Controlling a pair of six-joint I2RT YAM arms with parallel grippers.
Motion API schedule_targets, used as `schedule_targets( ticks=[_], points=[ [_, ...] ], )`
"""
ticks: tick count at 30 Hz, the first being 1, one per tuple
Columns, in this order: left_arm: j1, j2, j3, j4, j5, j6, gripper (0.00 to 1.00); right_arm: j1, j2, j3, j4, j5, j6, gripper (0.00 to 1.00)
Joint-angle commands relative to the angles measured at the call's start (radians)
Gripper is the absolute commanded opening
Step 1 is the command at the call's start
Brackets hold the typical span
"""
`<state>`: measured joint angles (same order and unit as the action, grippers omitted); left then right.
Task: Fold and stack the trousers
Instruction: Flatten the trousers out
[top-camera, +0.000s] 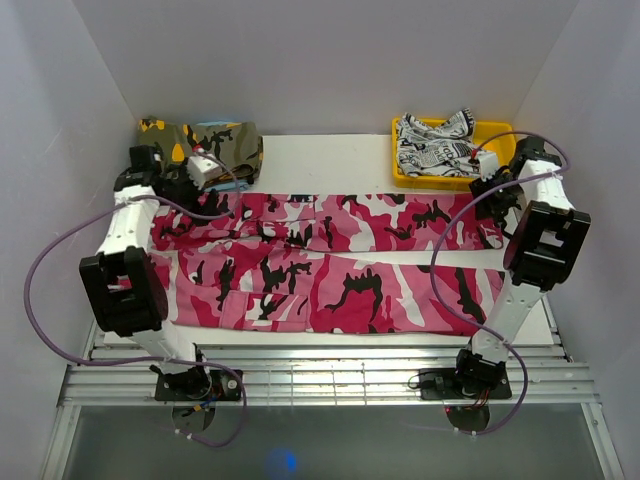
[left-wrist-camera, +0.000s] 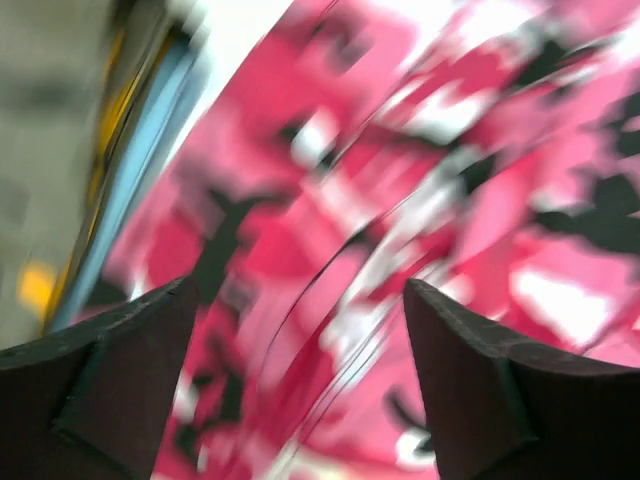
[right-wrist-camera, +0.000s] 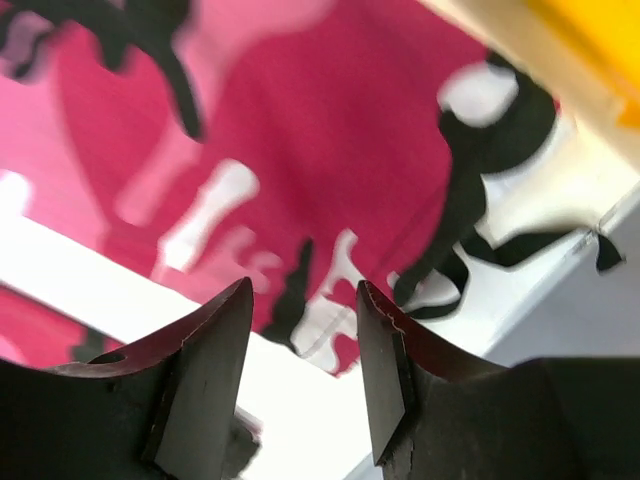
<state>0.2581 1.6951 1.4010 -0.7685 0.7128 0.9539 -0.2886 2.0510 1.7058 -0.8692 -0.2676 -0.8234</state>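
Left gripper wide over left end of trousers, right gripper half-spread over right end

We see the trousers, in pink, white and black camouflage, spread flat across the surface with the waist at the left and the legs running right. The legs lie one far, one near, and part slightly toward the right.

Trousers: pink, white, black camouflage. Far-left corner, camouflage garment: olive with orange. Far-right corner, printed garment: white with black; tray yellow.
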Motion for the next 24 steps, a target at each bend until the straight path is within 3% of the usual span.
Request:
schedule_targets(
  ticks=[1,6,8,12,15,20,24],
  points=[
    [-0.119,-0.052,-0.056,-0.057,0.097,0.068,0.91,0.045,-0.060,0.035,-0.073,-0.111,0.062,0.52],
    [-0.226,0.027,-0.111,-0.061,0.045,0.057,0.68,0.084,-0.054,-0.014,-0.070,-0.131,0.078,0.52],
    [-0.241,0.040,-0.170,-0.043,0.019,0.031,0.55,0.094,-0.051,-0.040,-0.050,-0.137,0.087,0.52],
    [-0.322,0.067,-0.304,0.032,-0.085,-0.020,0.40,0.126,-0.034,-0.078,-0.010,-0.121,0.098,0.52],
    [-0.348,0.090,-0.373,0.098,-0.147,-0.079,0.33,0.132,-0.011,-0.080,-0.004,-0.110,0.099,0.52],
    [-0.376,0.138,-0.378,0.235,-0.127,-0.231,0.32,0.131,-0.044,-0.100,-0.016,-0.096,0.081,0.53],
    [-0.528,0.167,-0.376,0.251,-0.127,-0.305,0.33,0.128,-0.121,-0.141,-0.025,-0.079,0.061,0.54]
  ],
)
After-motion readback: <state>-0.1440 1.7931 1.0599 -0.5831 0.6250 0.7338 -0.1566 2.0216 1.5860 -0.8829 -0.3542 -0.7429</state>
